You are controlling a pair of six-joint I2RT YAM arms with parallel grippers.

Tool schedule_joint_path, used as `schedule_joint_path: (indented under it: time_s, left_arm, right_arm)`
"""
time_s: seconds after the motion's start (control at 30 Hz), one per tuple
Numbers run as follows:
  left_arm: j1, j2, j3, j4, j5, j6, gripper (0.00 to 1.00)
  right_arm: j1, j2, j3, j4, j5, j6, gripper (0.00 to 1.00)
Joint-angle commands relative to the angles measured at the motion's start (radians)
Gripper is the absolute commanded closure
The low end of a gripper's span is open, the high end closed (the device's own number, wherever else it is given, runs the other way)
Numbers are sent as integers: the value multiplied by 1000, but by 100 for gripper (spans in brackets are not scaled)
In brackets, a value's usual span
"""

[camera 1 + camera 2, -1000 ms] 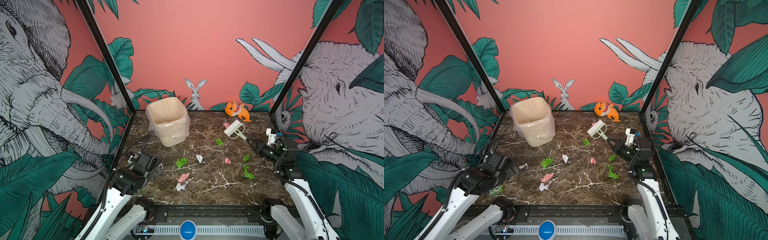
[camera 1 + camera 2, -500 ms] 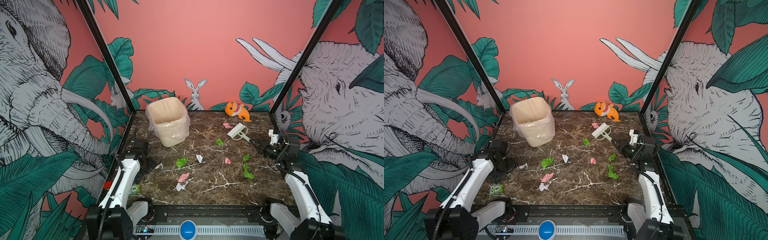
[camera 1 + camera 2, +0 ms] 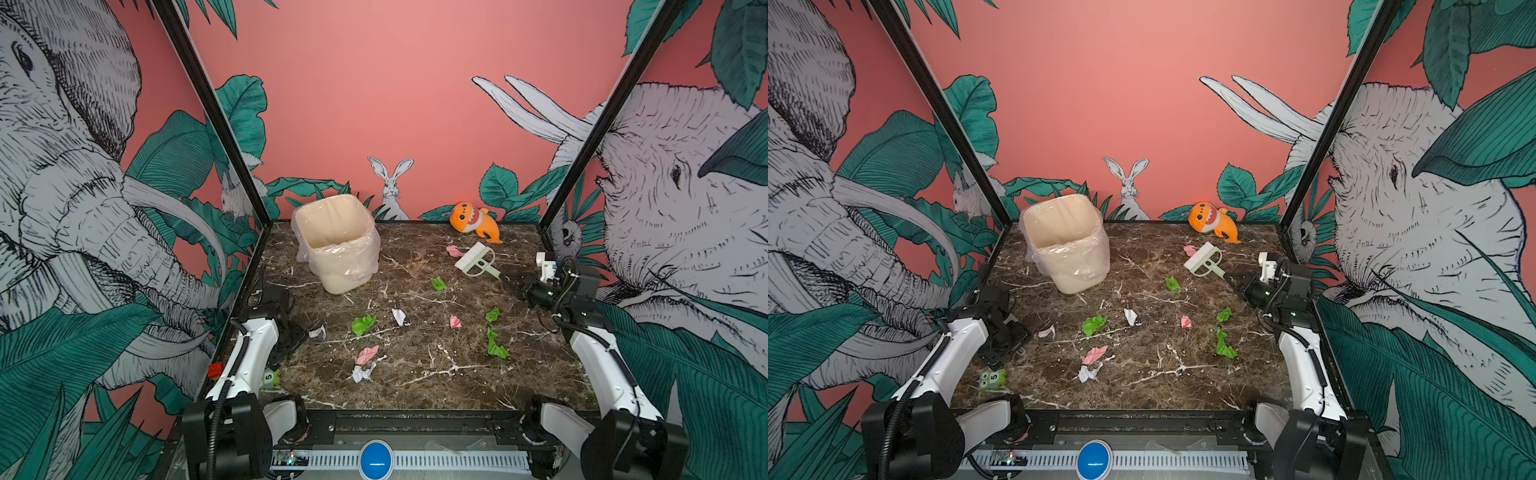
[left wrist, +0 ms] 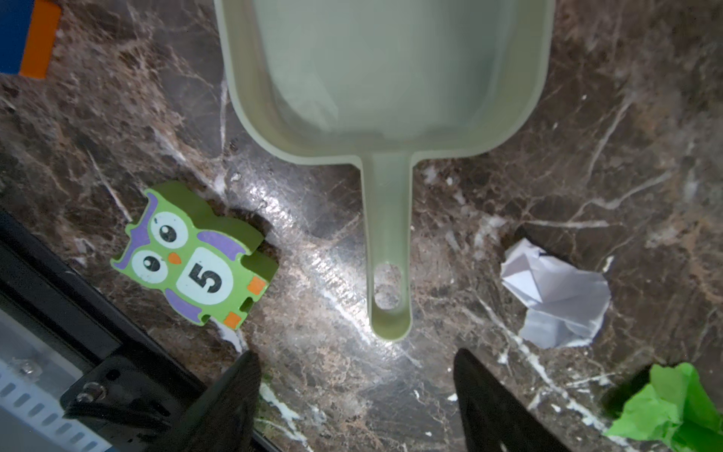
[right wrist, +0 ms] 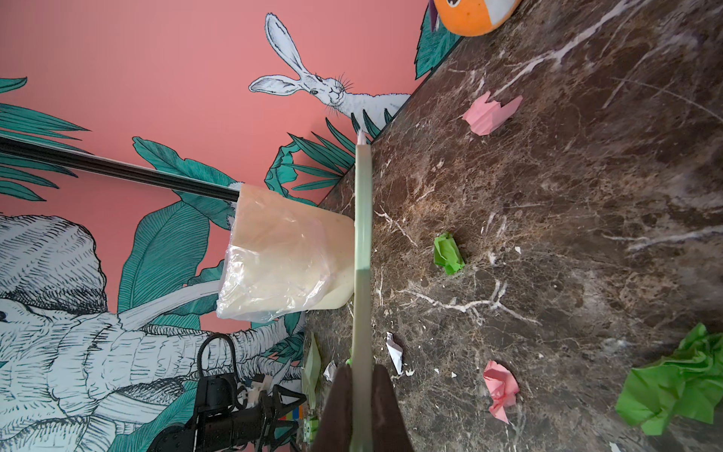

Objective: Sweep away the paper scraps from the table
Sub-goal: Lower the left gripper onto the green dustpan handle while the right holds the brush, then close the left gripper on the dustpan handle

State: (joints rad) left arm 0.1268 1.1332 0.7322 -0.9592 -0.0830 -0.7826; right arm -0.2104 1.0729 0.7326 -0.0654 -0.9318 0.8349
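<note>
Right gripper (image 3: pixel 504 278) clamps the brush (image 3: pixel 473 257), left gripper (image 4: pixel 356 354) gapes empty, over paper scraps (image 3: pixel 363 324) on marble table (image 3: pixel 436 386).

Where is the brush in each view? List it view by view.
Both top views: brush at back right, handle shut in the right gripper.
Right wrist: edge-on down the picture's middle.
Left wrist: not in it.
Shared landmark: the pink scrap beside its bristles; the left wrist shows neither.

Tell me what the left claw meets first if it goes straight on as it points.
Probably the pale green dustpan's handle, lying straight ahead of the left claw, in line with its open jaws; depth is unclear.
</note>
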Motion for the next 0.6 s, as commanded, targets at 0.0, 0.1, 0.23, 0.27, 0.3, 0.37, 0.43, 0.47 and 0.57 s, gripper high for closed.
schedule_joint_path:
  time_s: [0.0,0.1,0.23,0.27,0.3,0.37,0.43,0.47,0.57]
  left_arm:
    - [15,11,-18,61,16,16,26]
    - [21,43,-27,104,43,13,30]
    - [22,99,-10,121,76,13,36]
    - [22,107,-3,118,75,17,37]
    - [23,113,3,108,69,19,38]
    - [23,117,13,92,51,26,38]
    - [23,115,13,87,37,29,40]
    - [22,117,11,86,35,32,40]
    - [22,132,0,94,36,33,41]
  right_arm:
    - [-3,8,10,94,-32,23,100]
    - [-3,9,16,92,-33,23,100]
    - [-3,7,13,78,-32,12,100]
    - [-5,5,15,77,-30,11,100]
    - [-4,6,15,76,-30,10,100]
    - [-4,7,18,77,-30,10,100]
    - [-6,9,20,76,-32,10,100]
    - [-6,11,21,76,-32,10,100]
    - [-7,15,25,73,-33,6,100]
